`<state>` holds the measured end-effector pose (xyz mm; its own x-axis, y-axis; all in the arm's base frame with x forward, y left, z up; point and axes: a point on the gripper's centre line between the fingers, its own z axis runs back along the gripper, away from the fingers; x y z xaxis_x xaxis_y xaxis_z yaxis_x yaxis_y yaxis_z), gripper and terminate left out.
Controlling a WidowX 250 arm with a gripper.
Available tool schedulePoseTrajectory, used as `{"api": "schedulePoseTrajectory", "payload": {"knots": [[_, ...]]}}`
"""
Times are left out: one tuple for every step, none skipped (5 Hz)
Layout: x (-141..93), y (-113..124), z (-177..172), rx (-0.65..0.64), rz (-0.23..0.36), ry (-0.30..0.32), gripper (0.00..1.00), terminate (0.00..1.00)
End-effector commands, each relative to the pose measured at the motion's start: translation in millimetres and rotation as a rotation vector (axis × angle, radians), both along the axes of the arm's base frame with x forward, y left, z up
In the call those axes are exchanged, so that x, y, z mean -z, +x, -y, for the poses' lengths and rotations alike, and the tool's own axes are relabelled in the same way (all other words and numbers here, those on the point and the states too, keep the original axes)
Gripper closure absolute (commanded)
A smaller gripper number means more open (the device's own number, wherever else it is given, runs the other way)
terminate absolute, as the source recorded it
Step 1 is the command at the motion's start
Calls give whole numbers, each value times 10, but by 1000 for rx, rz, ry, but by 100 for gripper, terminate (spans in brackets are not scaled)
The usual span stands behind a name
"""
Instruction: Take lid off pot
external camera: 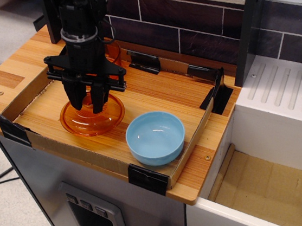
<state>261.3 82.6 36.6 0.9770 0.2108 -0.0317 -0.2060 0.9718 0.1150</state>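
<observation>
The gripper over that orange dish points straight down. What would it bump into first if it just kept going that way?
The gripper sits right on the lid, fingers around its centre. The lid lies on the wooden tray floor, so pushing down would press it into the wood. Whether it grips the knob is unclear.

wooden counter [10,74] with striped grain, topped by a shallow cardboard-walled frame [51,149] held at its corners by black clips. behind it, a dark brick wall [184,22] with pale mortar lines. at right, a white ribbed drainboard [290,89] above a brown recess [268,187]. grey floor [10,216] at left.
</observation>
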Motion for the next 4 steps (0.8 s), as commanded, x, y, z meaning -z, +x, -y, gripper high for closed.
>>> {"api": "schedulePoseTrajectory", "payload": {"knots": [[-41,87,-39,-1,-24,33,0,0],[-175,68,-24,27,11,32,0,0],[-453,55,14,30,46,33,0,0],[-873,5,82,53,42,-4,0,0]]}}
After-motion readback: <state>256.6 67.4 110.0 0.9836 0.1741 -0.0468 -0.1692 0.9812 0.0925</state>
